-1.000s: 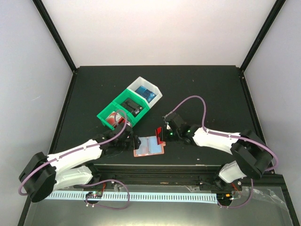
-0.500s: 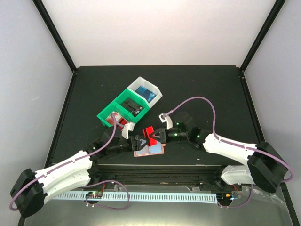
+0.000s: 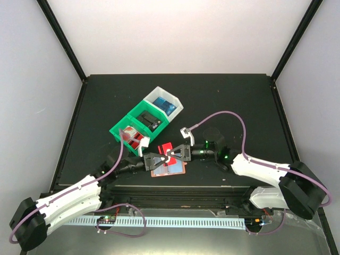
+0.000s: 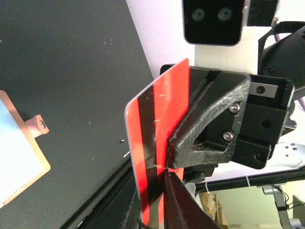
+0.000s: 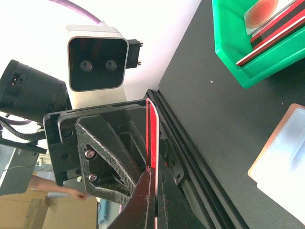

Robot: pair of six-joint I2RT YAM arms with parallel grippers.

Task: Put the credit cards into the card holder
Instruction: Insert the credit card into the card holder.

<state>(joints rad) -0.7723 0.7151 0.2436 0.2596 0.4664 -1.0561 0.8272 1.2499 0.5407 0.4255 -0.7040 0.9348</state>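
Jaws pinch credit card (image 4: 153, 136); right wrist sees edge.

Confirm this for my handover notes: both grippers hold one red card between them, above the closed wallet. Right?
Not quite: the wallet lies open, as the top view shows. Only the right gripper holds the red card above it; the left gripper is still closing on it.

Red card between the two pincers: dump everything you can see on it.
The credit card is thin, glossy-looking plastic, red with a dark stripe running its length and rounded corners. It is off the table, held roughly flat above the open card holder. The right pincer clamps one end and the left pincer is still closing on the opposite end. Nothing else touches it.
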